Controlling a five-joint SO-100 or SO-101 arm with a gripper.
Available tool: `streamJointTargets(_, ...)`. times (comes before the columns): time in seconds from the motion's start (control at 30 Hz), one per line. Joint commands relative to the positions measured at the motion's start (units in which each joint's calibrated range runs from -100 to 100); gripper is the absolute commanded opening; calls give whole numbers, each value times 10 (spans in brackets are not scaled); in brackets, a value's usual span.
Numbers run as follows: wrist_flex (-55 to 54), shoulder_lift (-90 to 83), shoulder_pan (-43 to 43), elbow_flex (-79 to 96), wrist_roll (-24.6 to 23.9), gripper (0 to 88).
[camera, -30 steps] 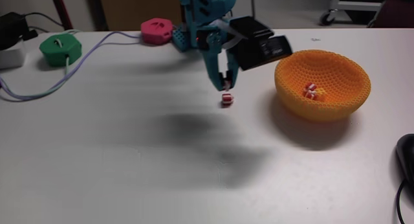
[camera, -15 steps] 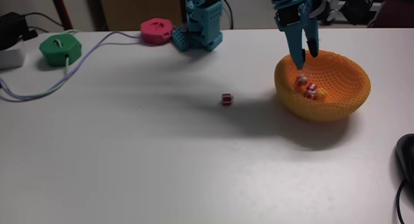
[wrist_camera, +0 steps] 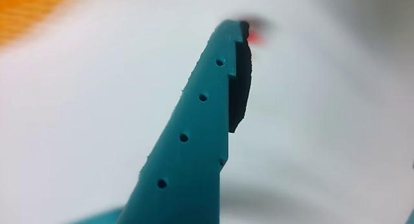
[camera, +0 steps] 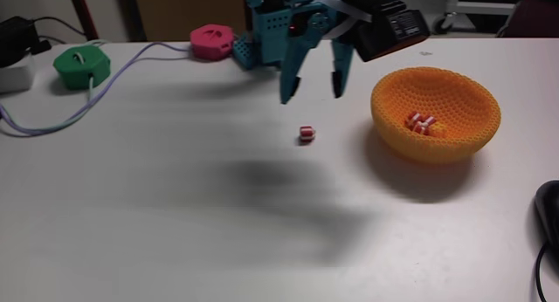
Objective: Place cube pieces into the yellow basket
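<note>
Fixed view: end effector (camera: 311, 91), fingers spread and empty, above a striped cube piece (camera: 306, 133) at frame centre; light, rigid, best pinched across opposite flat faces.

One red-and-white striped cube (camera: 306, 133) sits alone on the white table, left of the yellow basket (camera: 463, 140). The knitted, bowl-shaped basket stands upright, holding other small cubes (camera: 421, 122).

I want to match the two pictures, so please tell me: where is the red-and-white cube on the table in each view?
Fixed view: the striped cube lies on the white table, below the open gripper, left of the yellow basket.
Wrist view: a blurred red spot beside the fingertip, probably that cube.
Shared landmark: the basket, orange blur top left.
</note>
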Motion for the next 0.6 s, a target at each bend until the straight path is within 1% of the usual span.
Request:
streamJointTargets(0.0,50,-45,100,-1,104,401)
streamJointTargets(0.07,99,-45,113,13,126,371)
streamJointTargets(0.1,105,-45,116,28,134,347)
streamJointTargets(0.17,105,-45,113,55,131,306)
streamJointTargets(0.2,107,-45,109,66,116,283)
streamJointTargets(0.23,128,-45,102,73,84,253)
streamJointTargets(0.27,132,-42,96,84,66,263)
streamJointTargets(0.33,87,-41,83,125,29,275)
streamJointTargets(0.37,41,-41,80,147,26,295)
streamJointTargets(0.4,-12,-41,82,170,29,297)
streamJointTargets(0.43,-41,-40,76,185,18,296)
streamJointTargets(0.5,-62,-18,55,187,-7,290)
streamJointTargets(0.57,-100,13,25,197,-46,279)
